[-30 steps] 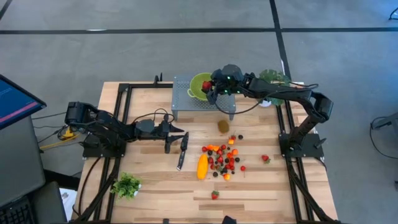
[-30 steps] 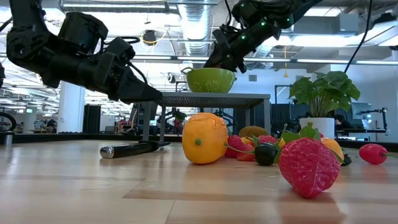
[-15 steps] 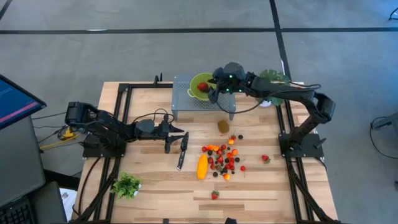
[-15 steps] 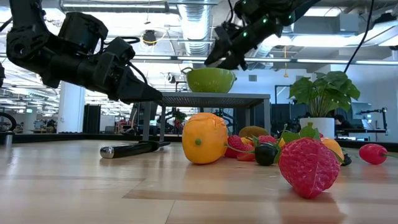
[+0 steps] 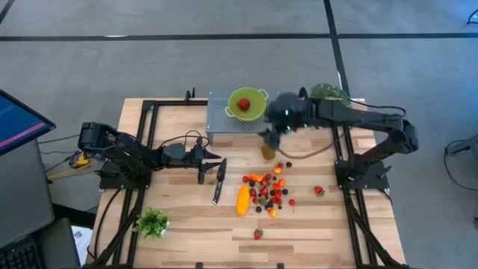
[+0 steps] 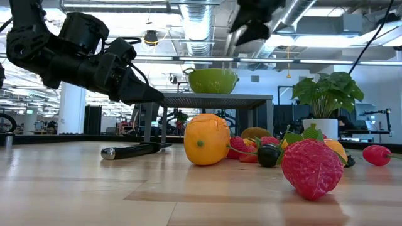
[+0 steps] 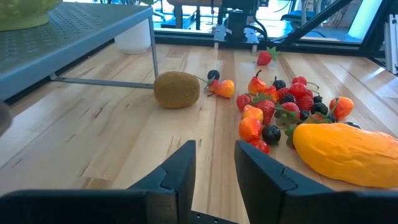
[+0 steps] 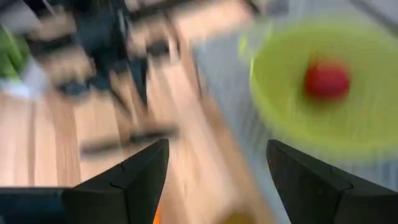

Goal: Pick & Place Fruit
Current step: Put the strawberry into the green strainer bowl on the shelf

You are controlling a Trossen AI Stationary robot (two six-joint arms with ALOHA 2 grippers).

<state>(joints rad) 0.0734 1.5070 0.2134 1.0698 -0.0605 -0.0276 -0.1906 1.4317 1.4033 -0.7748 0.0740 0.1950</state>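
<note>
A green bowl (image 5: pixel 247 102) stands on a grey mesh rack (image 5: pixel 219 119) with one red fruit (image 5: pixel 244 104) lying in it; my right wrist view shows that fruit (image 8: pixel 326 81) in the bowl (image 8: pixel 348 118). My right gripper (image 5: pixel 269 133) hangs open and empty beside the rack's right end, above the brown kiwi (image 5: pixel 268 152). Small red, orange and dark fruit (image 5: pixel 269 190) lie heaped on the table beside the long yellow-orange fruit (image 5: pixel 243 199). My left gripper (image 5: pixel 211 170) waits low at centre-left, open and empty.
A black-handled knife (image 5: pixel 219 183) lies just right of my left gripper. Loose strawberries lie at the right (image 5: pixel 319 190) and near the front edge (image 5: pixel 258 234). Leafy plants stand at the near left (image 5: pixel 152 222) and far right (image 5: pixel 327 92). Black frame rails run along both table sides.
My right gripper has let go of the red fruit, which now lies in the green bowl. It has then drawn back from over the bowl toward the table's right and near side, rising in the low view. My left arm has kept still.
</note>
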